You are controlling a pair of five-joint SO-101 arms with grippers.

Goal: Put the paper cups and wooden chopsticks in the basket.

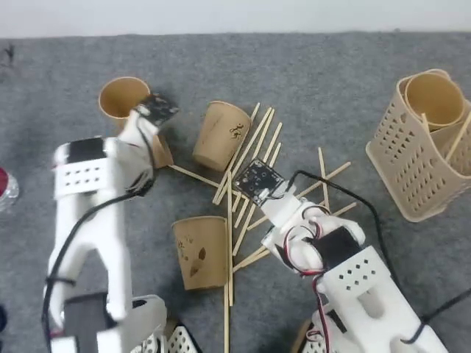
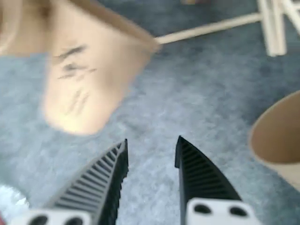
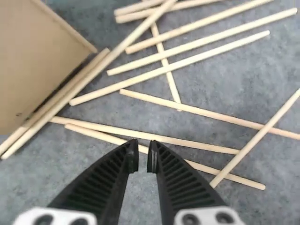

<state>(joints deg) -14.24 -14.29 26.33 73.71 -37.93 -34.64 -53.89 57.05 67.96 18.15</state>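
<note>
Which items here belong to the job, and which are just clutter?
Job: upright cup, tipped cup beside it, tipped cup nearer the arms, loose chopsticks, basket, cup inside basket.
Clutter: red item at table's left edge.

The high view looks steeply down over the grey felt table [image 1: 331,81]. Both wrist views face down, very close to it. High and right wrist views share the scattered pale wooden chopsticks [image 1: 254,143].
</note>
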